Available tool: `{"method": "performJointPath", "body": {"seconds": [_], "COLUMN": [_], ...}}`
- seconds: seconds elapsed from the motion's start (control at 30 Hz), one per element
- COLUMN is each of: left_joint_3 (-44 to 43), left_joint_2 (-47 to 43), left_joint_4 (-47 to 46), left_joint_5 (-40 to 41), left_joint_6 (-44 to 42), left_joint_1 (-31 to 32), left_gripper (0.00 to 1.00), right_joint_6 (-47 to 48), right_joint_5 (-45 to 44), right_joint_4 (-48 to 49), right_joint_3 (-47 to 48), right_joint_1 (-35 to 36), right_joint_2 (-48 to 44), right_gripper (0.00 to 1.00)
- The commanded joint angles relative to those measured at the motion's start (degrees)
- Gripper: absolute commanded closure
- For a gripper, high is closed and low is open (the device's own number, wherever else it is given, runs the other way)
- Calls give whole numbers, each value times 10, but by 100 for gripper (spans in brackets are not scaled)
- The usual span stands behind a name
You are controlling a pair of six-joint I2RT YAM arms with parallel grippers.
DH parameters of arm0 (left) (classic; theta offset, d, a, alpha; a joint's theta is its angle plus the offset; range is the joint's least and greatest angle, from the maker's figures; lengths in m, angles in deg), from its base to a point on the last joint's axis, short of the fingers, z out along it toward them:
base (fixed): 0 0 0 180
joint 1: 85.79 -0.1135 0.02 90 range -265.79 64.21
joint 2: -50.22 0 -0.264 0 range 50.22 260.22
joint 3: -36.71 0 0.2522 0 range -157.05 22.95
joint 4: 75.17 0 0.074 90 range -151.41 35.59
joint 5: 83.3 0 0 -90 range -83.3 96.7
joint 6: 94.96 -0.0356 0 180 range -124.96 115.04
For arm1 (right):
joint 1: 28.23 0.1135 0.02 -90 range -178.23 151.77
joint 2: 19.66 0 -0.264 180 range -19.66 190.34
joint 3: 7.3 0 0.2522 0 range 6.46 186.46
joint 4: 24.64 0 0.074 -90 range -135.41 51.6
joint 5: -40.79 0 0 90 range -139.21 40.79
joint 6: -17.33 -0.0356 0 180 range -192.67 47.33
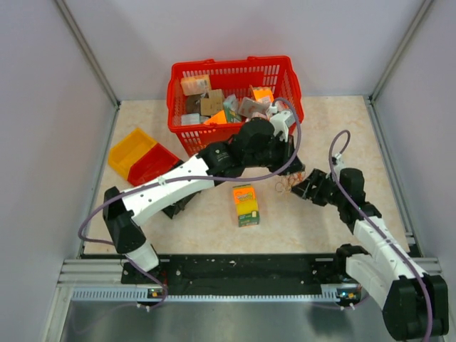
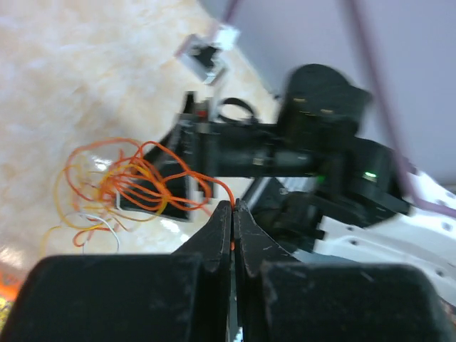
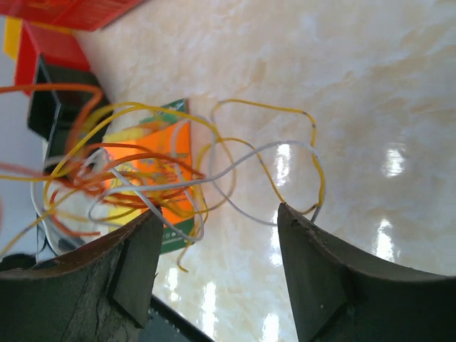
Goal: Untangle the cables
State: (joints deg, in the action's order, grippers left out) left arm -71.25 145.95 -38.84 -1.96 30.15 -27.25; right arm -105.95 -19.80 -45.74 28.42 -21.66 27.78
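The cables (image 1: 286, 184) are a small tangle of thin orange, yellow and white wires hanging in the air between my two grippers. My left gripper (image 2: 233, 206) is shut on one orange wire, which runs from its fingertips to the cables (image 2: 128, 182). In the top view the left gripper (image 1: 283, 171) reaches in from the basket side. My right gripper (image 3: 217, 214) stands open, jaws wide apart, and grips nothing. The loops of the cables (image 3: 214, 167) hang just past its fingertips, and a yellow and a white wire touch the right finger. In the top view the right gripper (image 1: 303, 187) sits just right of the tangle.
A yellow-green and orange box (image 1: 246, 204) lies left of the cables, also seen as the box (image 3: 167, 149). A red basket (image 1: 187, 132) full of items stands behind. An orange bin (image 1: 130, 149) and a red bin (image 1: 152, 166) sit at the left. Walls enclose the table.
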Motion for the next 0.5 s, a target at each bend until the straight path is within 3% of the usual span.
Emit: {"method": "performJointPath", "body": {"seconds": [0.0,0.1,0.13,0.17,0.3,0.47], "left_joint_3": [-41,-54,-63,-76,-138,-250], "left_joint_2": [-26,-58,-69,-76,-108,-139], "left_joint_4": [-28,-52,-45,-35,-23,6], "left_joint_5": [-114,-132,-128,-119,-113,-78], "left_joint_6": [21,25,28,28,26,-10], "left_joint_1": [3,8,8,8,9,11], "left_gripper": [100,100,100,100,100,100], "right_joint_6": [-45,-90,-103,-115,-111,-78], "right_joint_5": [-127,-175,-209,-227,-309,-267], "right_joint_4": [8,-7,-14,-22,-49,-50], "right_joint_3": [35,38,32,25,13,35], "right_joint_1": [4,-14,-18,-20,-37,-133], "right_joint_2": [56,77,69,57,47,122], "right_gripper": [38,56,79,86,93,93]}}
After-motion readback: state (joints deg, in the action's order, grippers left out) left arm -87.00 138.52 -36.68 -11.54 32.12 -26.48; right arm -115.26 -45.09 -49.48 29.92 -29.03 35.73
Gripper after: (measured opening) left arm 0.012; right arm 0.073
